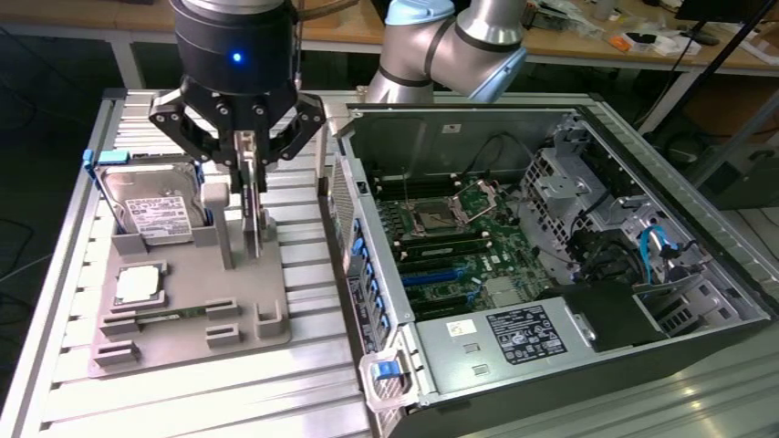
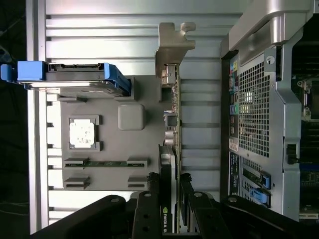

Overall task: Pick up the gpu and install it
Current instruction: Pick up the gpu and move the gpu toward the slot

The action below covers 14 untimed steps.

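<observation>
The gripper (image 1: 250,175) is pinching the graphics card (image 1: 254,224) by its upper edge, one finger pressing on each face. The card is hanging upright directly beneath the gripper. Its lower edge is well clear above the grey tray (image 1: 182,342).

To do this well, the lift is best going straight up with no twist, so the card is not scraping the grey post (image 1: 225,228) just beside it. The grip is sitting toward the end away from the silvery bracket (image 2: 174,45), so the bracket end is likely to be dipping if the lift is hurried.

A hard drive (image 1: 152,205) is standing to one side of the gripper. The open computer case (image 1: 365,265) is lying close on the other side, leaving little room for swinging.

The tray is resting on a slatted metal table (image 1: 244,392), ridged and shiny. Beyond the arm, wooden benches (image 1: 633,36) are carrying loose clutter.
</observation>
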{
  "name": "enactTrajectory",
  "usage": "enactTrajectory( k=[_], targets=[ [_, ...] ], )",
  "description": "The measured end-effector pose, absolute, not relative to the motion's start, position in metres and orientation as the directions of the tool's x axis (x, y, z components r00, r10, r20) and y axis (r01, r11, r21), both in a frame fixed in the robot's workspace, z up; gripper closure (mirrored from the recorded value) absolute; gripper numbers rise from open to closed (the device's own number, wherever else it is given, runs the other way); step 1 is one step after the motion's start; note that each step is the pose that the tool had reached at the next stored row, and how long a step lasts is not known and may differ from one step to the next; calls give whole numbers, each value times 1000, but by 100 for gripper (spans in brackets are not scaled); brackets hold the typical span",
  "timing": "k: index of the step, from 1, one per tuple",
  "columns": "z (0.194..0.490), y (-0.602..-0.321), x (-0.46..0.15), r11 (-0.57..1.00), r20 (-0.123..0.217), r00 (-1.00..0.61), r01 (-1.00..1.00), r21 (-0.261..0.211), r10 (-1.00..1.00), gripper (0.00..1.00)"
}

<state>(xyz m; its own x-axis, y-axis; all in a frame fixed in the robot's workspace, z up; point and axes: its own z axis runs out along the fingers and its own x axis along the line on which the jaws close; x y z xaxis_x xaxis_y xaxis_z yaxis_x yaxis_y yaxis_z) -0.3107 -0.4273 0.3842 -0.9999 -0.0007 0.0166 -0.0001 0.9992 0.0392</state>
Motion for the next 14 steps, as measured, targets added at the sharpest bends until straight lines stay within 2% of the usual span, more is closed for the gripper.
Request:
enactTrajectory(
  k=[14],
  targets=[
    [410,-427,-311,999,17,-1000,0,39,-1,73]
  ],
)
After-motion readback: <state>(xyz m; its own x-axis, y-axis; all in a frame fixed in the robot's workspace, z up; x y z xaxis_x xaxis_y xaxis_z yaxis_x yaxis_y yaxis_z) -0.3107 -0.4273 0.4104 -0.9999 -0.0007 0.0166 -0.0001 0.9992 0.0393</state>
